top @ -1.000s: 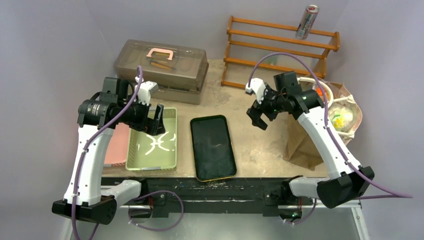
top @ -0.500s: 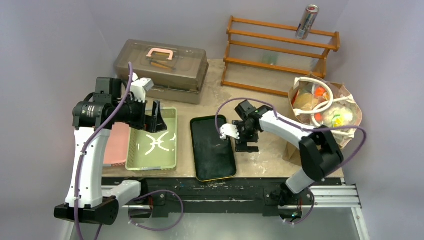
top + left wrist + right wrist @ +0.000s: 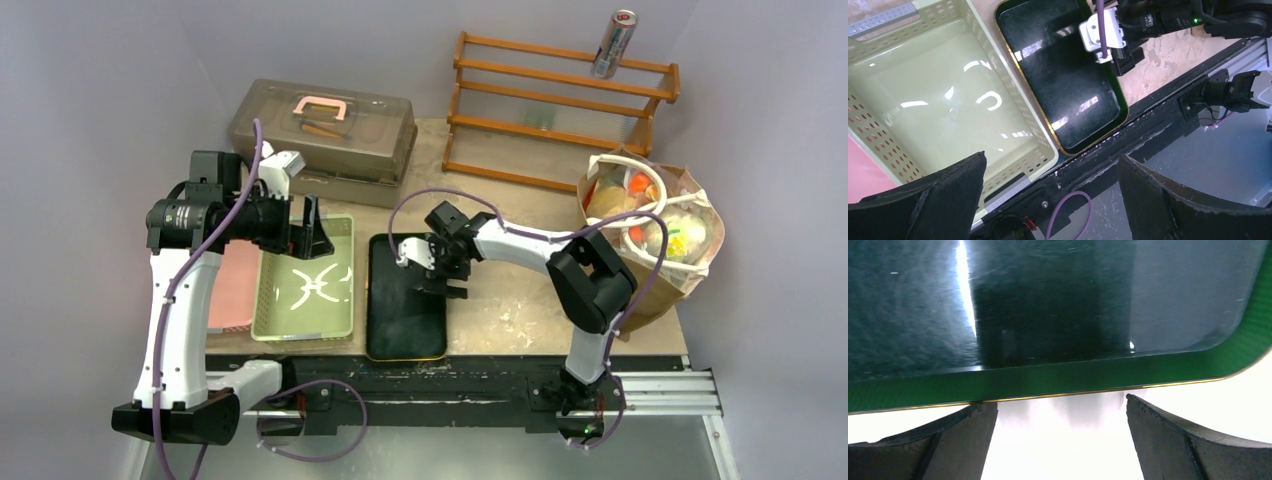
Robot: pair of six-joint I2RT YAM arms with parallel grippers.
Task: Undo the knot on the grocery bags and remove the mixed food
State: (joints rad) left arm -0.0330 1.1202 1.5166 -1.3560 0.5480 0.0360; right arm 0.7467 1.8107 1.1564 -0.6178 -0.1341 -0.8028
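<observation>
The brown paper bag (image 3: 648, 296) stands at the table's right edge, its white loop handles (image 3: 655, 195) on top. Inside it sits the crinkly transparent bag (image 3: 682, 236) with the mixed food (image 3: 636, 184), seen only as orange, tan and yellow shapes. Both grippers are far from the bags. My right gripper (image 3: 443, 284) is low at the right rim of a dark tray (image 3: 405, 320); in the right wrist view the right gripper (image 3: 1055, 404) is open, its fingertips (image 3: 979, 412) at the tray's gold edge (image 3: 1058, 395). My left gripper (image 3: 318, 240) hangs open over a green basket (image 3: 262, 300), holding nothing.
A grey-brown lidded case (image 3: 320, 125) stands at the back left. A wooden rack (image 3: 560, 100) at the back right carries a silver can (image 3: 613, 45). A pink tray (image 3: 232, 290) lies left of the basket. The left wrist view shows the basket (image 3: 883, 125), the dark tray (image 3: 1063, 85) and the table's front rail (image 3: 1128, 150).
My right arm swung from beside the paper bag down to the dark tray, and the tray slid left toward the basket. The left arm shifted only slightly.
</observation>
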